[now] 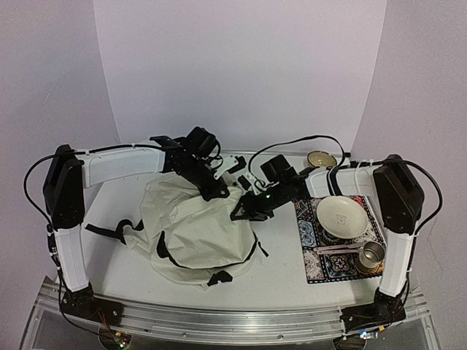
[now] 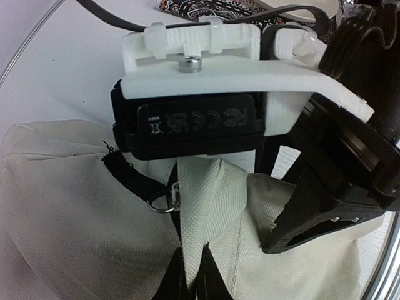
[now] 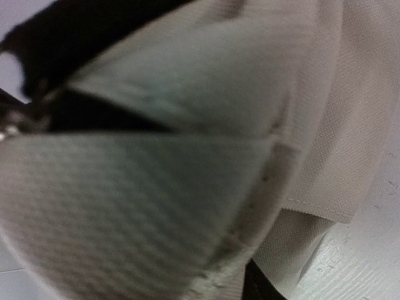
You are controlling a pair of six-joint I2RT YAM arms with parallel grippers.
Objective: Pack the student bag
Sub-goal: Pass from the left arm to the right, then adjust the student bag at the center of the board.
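Note:
The student bag (image 1: pixel 197 233), cream fabric with black trim, lies slumped on the white table left of centre. My left gripper (image 1: pixel 216 191) is at its top edge. In the left wrist view its dark fingers (image 2: pixel 181 281) are shut on a cream webbing loop (image 2: pixel 209 200) of the bag, beside a small metal ring (image 2: pixel 164 203). My right gripper (image 1: pixel 244 211) presses against the bag's upper right edge, close to the left one. The right wrist view is filled with blurred cream fabric (image 3: pixel 156 206); its dark fingertips show at the bottom edge.
A patterned mat (image 1: pixel 310 240) on the right carries a cream plate (image 1: pixel 341 216), a metal cup (image 1: pixel 372 255) and a utensil (image 1: pixel 336 249). A small bowl (image 1: pixel 321 159) stands behind it. Black straps (image 1: pixel 109 232) trail left of the bag.

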